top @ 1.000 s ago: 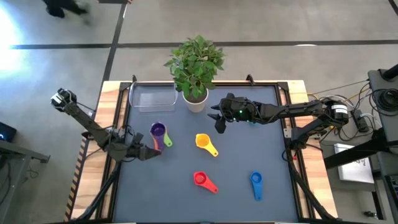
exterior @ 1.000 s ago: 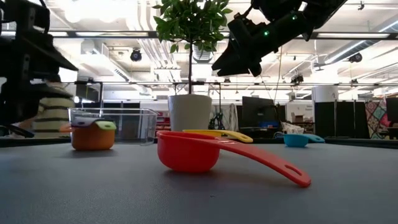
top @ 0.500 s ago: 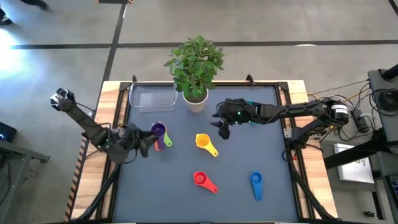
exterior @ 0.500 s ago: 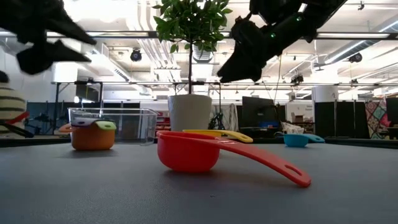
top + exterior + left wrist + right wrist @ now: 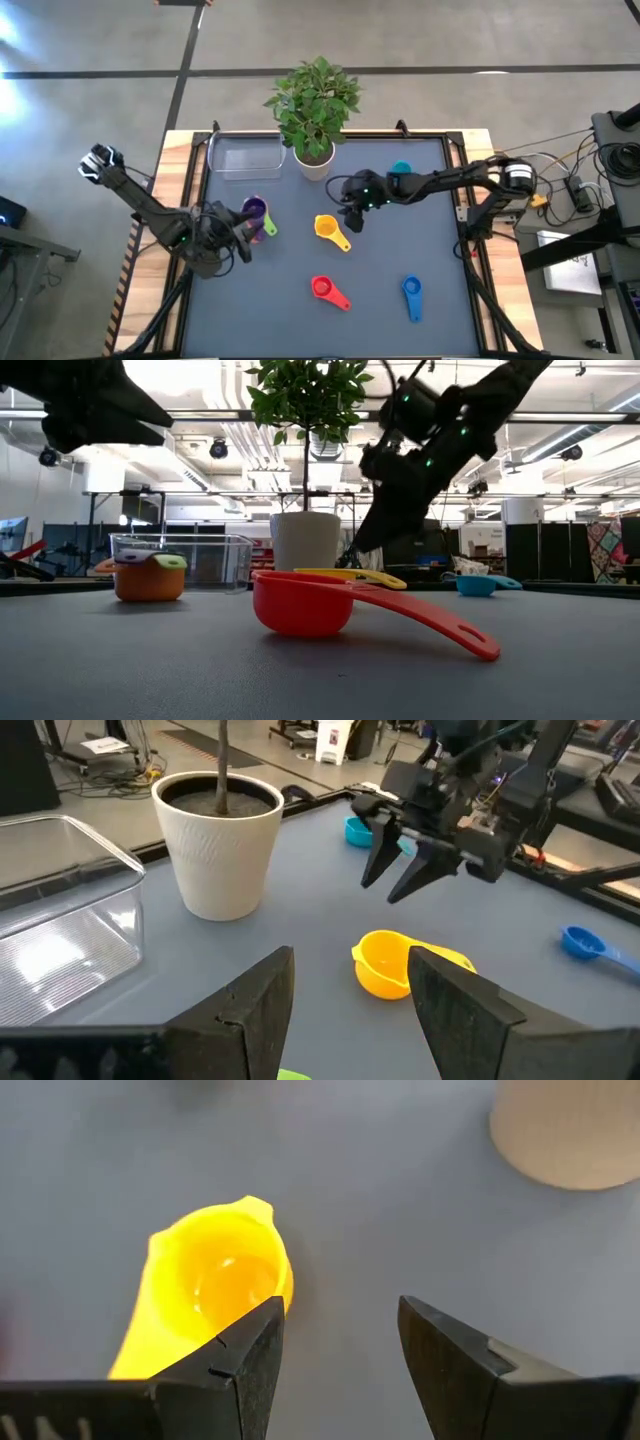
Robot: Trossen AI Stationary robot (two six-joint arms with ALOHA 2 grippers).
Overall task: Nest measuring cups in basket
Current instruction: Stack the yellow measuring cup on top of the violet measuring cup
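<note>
Beside the plant pot [image 5: 314,160], the right gripper [image 5: 350,213] has dropped lower than a second ago, jaws spread, hovering just above the yellow cup [image 5: 327,228]. The left gripper [image 5: 243,240] has swung in next to the nested stack of cups [image 5: 256,212], jaws spread. Four single cups lie loose: yellow, red [image 5: 323,288], blue [image 5: 411,289], teal [image 5: 401,169]. One clear basket [image 5: 246,157] sits left of the pot.

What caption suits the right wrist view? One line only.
Open right end effector hovers beside the yellow cup, near the white pot.
</note>
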